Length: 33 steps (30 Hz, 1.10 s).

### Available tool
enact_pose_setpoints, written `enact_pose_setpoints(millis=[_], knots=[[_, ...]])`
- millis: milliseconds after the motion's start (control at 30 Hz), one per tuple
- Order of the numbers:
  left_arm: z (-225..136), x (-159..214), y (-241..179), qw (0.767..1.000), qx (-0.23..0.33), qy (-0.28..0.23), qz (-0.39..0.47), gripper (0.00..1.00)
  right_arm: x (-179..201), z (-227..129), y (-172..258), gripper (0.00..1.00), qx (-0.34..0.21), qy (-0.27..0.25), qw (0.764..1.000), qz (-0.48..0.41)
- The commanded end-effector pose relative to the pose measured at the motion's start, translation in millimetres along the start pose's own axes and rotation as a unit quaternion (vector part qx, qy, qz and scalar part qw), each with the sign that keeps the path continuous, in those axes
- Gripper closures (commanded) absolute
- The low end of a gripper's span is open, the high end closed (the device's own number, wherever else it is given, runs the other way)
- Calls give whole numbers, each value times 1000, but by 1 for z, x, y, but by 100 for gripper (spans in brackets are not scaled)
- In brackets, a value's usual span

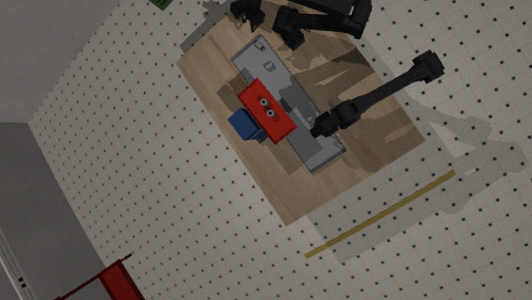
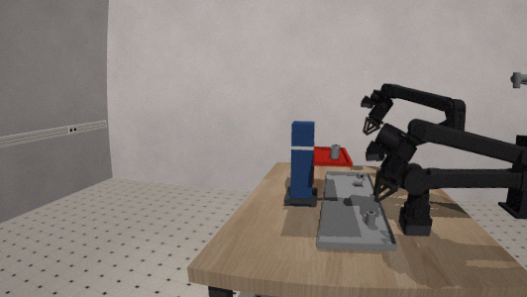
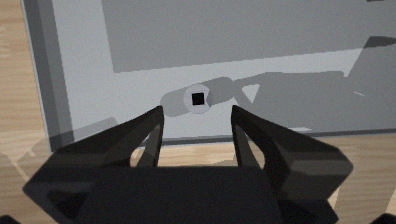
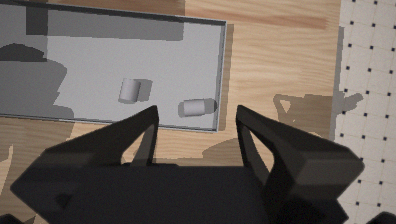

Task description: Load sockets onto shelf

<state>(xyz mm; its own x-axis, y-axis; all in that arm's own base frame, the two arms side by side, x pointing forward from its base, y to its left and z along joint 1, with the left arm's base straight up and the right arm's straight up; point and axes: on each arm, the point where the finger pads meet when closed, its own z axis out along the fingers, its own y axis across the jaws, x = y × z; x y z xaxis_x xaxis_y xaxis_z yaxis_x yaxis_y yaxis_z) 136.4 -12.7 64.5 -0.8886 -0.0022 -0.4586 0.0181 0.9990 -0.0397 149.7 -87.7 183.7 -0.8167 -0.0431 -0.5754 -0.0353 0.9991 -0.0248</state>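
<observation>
OK, L grip (image 1: 315, 133) (image 2: 385, 192) (image 3: 197, 106): fingers open, nothing held
R grip (image 1: 256, 24) (image 2: 370, 127) (image 4: 197, 107): open too, nothing held
Upright socket (image 2: 370, 219) (image 3: 190, 93): near end of tray (image 1: 314, 164) (image 2: 357, 246) (image 3: 84, 90) (image 4: 221, 75)
Handling: prob. stiff, dense, slick; I'd pinch sidewalls approx. mid-height

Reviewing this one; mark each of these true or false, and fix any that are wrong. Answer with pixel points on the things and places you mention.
1. The red shelf (image 1: 281, 131) (image 2: 322, 162) carries two sockets. True.
2. All three sockets in the gray tray (image 1: 312, 169) (image 2: 357, 246) (image 3: 42, 75) (image 4: 221, 75) lie on their sides. False: two lie down, but the socket by the left gripper (image 2: 384, 196) (image 3: 197, 106) stands upright.
3. The right gripper (image 2: 369, 130) (image 4: 197, 112) is shut on a socket. False: it is open and holds nothing.
4. The post (image 1: 242, 124) (image 2: 302, 173) is blue with a white band (image 2: 302, 148). True.
5. The left gripper is fully shut. False: its fingers stand apart with nothing between them.
</observation>
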Motion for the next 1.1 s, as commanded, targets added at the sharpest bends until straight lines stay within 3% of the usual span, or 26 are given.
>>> enact_pose_setpoints(millis=[0, 367, 733, 867, 1067], knots=[[11, -7, -2, 998, -10, 36, -43, 44, 18, 3, -3, 35, 7, -7, 1000, -19], [33, 11, -3, 994, -33, 104, -30, 44, 42, 17, 2, 35, -1, -7, 1000, 23], [63, 17, 1, 993, -36, 109, -38, 46, 30, 3, -7, 35, 11, -12, 1000, 10], [57, -8, -3, 995, -32, 90, -38, 50, 37, 14, -3, 35, 7, -10, 1000, 13], [63, 15, -1, 993, -34, 105, -37, 56, 38, 19, -1, 35, 3, -8, 1000, 15]])
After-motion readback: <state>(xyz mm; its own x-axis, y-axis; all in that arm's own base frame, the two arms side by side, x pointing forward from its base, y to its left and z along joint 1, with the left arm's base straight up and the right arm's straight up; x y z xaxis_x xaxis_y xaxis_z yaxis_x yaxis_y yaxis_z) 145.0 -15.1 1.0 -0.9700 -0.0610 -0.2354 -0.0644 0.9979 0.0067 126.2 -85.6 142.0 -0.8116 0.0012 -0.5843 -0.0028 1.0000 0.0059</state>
